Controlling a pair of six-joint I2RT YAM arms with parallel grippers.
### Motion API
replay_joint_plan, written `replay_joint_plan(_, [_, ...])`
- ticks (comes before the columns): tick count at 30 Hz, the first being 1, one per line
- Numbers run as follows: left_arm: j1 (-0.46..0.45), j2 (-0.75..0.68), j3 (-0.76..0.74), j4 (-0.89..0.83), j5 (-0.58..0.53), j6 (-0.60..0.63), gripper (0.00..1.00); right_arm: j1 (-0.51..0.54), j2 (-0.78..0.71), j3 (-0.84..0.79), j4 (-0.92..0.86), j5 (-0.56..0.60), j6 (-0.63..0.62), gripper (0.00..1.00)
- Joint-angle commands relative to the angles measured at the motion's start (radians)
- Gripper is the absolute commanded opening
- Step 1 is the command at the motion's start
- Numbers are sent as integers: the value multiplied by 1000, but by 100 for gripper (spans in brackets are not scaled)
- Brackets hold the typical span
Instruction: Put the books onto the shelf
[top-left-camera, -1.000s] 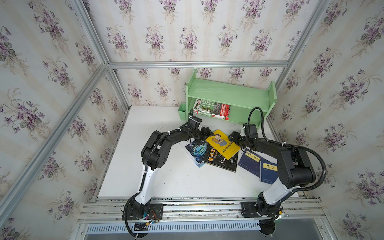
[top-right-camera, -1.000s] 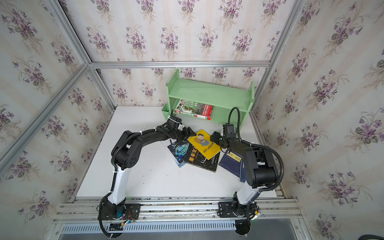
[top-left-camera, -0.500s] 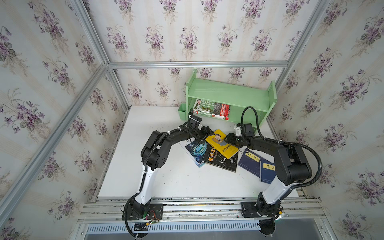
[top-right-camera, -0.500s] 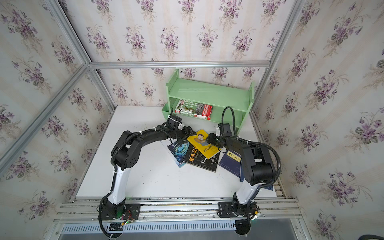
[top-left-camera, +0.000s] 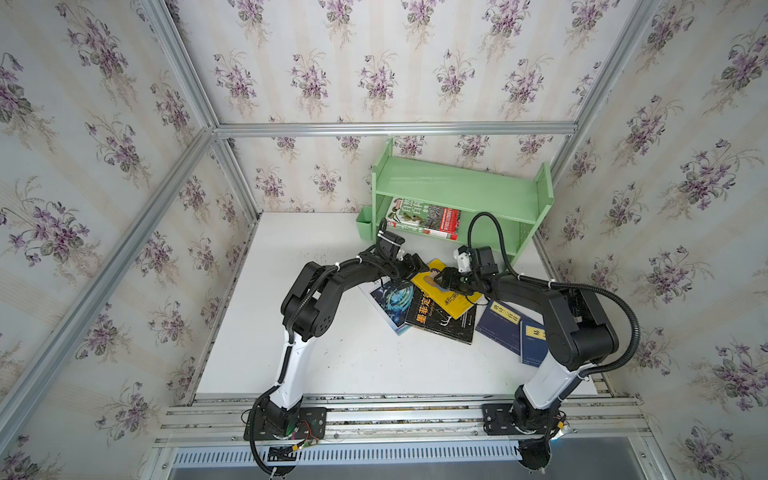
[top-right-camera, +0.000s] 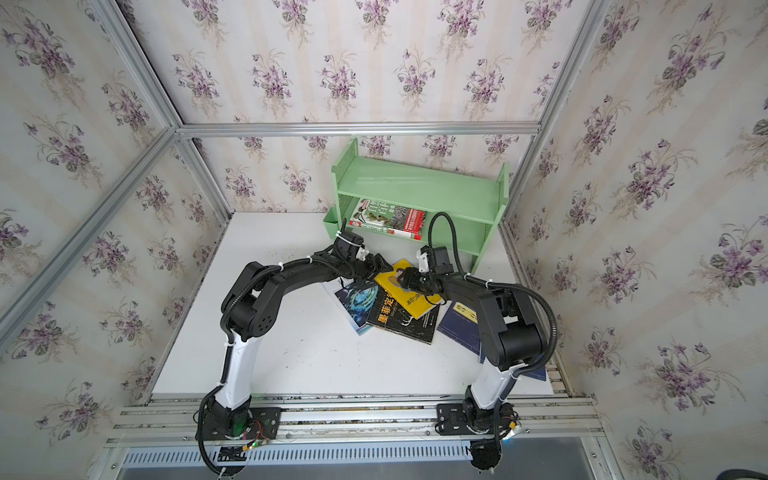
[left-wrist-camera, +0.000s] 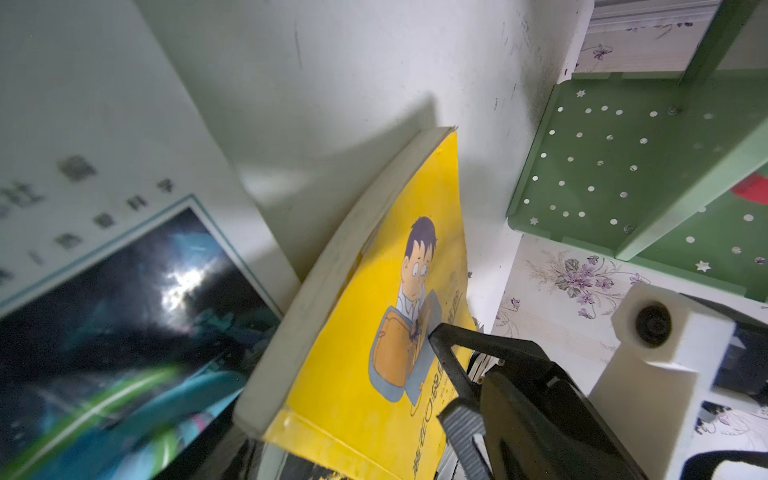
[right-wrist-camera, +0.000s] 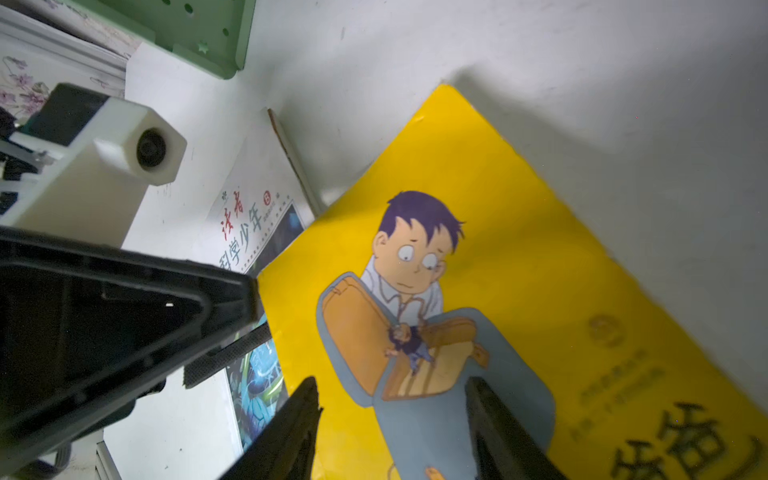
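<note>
Five paperbacks lie on the white surface in both top views. A sixth, the green nature book with its red band, lies flat on the lower tier of the pale green shelf, with its long axis running along the tier.

We see the yellow cartoon-man book on top of the pile, just in front of the shelf. Its long axis sits diagonally, with the drawn man's head end toward the shelf and the title end toward the near right. It rests across the black book with yellow characters, which overlaps the white-blue swirl book. A navy book and a second navy book, both yellow-labelled, lie side by side to the right, partly under the right arm.

In the left wrist view the yellow book's page edge is bowed and raised above the swirl cover.

The right gripper has its jaws parted over the yellow cover and grasps nothing. One fingertip touches the drawn figure.

The left gripper has its jaws spread wide at the book's upper-left short edge, with one finger against that edge. We cannot tell whether the other finger reaches under the book.
</note>
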Motion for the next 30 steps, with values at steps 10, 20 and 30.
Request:
replay_joint_plan(10, [1,5,-1,75,23,-38,78,37,43,21,-33,-63,39,58])
replay_joint_plan(20, [3,22,12,75,22,-46,60,-12,-2,64,-108,65,6,62])
replay_joint_plan(30, [12,-22,-12,131,-2,-6,32,-18,1,20,-19,43,88,62])
